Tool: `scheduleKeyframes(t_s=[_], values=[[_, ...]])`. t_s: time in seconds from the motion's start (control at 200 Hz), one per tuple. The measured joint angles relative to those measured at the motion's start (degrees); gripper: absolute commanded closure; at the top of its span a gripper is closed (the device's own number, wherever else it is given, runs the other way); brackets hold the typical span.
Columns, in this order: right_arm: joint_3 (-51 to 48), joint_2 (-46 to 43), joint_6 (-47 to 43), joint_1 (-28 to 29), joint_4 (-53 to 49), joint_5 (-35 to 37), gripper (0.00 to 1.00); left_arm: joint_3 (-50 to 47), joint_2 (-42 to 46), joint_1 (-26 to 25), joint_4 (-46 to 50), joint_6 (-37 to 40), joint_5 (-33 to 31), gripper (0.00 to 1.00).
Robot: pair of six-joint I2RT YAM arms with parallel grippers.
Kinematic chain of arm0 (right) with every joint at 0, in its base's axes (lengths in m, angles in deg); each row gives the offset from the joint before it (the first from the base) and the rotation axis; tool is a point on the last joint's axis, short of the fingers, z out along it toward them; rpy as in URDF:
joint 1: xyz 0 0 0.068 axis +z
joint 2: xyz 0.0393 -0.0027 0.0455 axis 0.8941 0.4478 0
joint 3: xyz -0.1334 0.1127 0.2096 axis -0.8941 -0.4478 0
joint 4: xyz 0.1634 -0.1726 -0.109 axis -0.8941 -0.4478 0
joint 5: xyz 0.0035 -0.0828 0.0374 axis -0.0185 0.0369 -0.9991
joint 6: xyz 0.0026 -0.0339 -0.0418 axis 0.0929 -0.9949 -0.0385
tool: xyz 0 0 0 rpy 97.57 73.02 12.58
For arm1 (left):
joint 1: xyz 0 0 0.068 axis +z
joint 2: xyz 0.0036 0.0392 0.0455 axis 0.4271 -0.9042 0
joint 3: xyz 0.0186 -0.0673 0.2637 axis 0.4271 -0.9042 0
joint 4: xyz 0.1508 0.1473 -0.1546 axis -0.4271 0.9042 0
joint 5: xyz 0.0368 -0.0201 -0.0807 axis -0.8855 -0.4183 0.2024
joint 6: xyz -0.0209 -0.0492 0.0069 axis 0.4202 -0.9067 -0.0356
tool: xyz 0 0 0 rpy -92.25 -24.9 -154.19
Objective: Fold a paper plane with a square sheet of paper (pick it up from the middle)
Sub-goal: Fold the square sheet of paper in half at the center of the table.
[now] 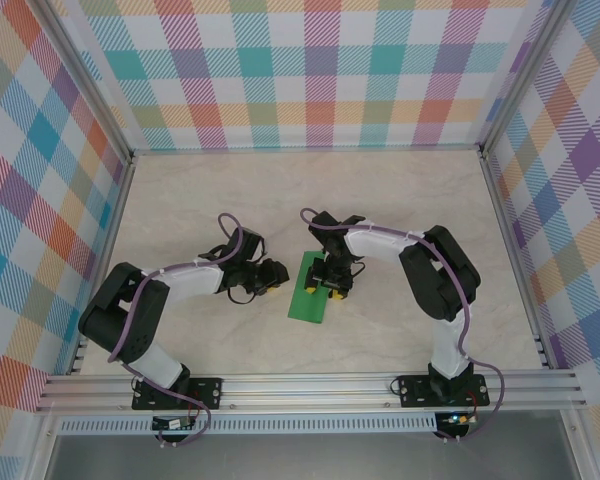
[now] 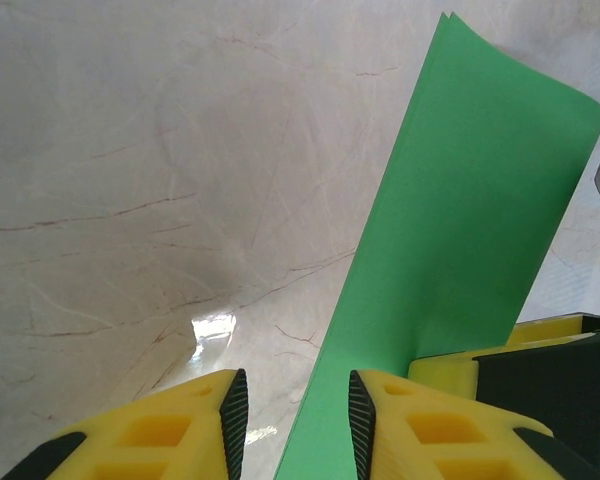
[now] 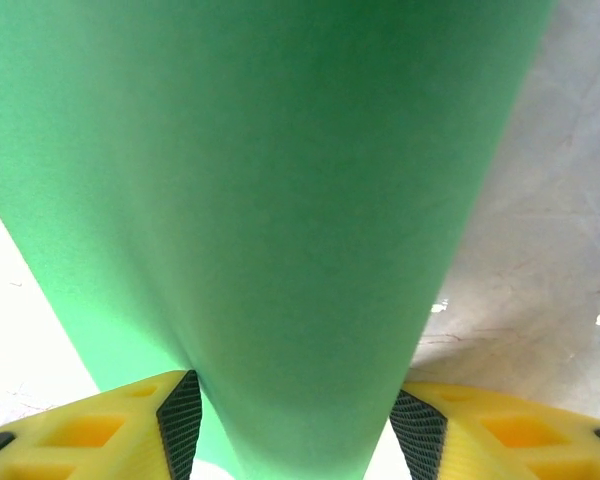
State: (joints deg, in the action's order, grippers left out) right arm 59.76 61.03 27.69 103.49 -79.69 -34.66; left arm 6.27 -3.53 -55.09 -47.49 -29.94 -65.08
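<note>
The square sheet of paper [image 1: 308, 300] is bright green and lies on the table as a narrow doubled strip between the two arms. In the left wrist view the sheet [image 2: 460, 200] runs up and to the right. My right gripper [image 1: 332, 285] sits on the strip's middle. In the right wrist view a rounded fold of the sheet [image 3: 280, 180] bulges up between the pads [image 3: 180, 420], touching both, and the right gripper [image 3: 298, 425] is part open and opening. My left gripper [image 1: 273, 277] stands open just left of the strip. In the left wrist view the left gripper [image 2: 292, 405] has the sheet's edge passing between its fingers, close to the right one.
The marble-patterned tabletop [image 1: 280, 190] is bare behind and beside the arms. Checkered walls [image 1: 310, 70] close in the back and both sides. An aluminium rail [image 1: 310, 385] runs along the near edge. A yellow finger of the right gripper [image 2: 445, 370] shows beside the left gripper's right finger.
</note>
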Motion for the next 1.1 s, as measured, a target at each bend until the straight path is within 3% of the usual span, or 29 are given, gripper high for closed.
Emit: scheduleKeyframes(t_s=[0.41,0.765,1.1], values=[[0.3,0.4,-0.8,0.0,-0.4,-0.2,0.4,1.0,-0.8,-0.6,0.0,0.2,0.0,0.67],[0.6,0.7,-0.9,0.0,-0.7,-0.2,0.4,1.6,-4.2,-1.3,-3.9,-0.2,3.8,0.79],[0.6,0.8,-1.3,0.0,-0.7,-0.3,0.4,2.9,-5.4,-1.8,-6.0,-0.5,5.6,0.83]])
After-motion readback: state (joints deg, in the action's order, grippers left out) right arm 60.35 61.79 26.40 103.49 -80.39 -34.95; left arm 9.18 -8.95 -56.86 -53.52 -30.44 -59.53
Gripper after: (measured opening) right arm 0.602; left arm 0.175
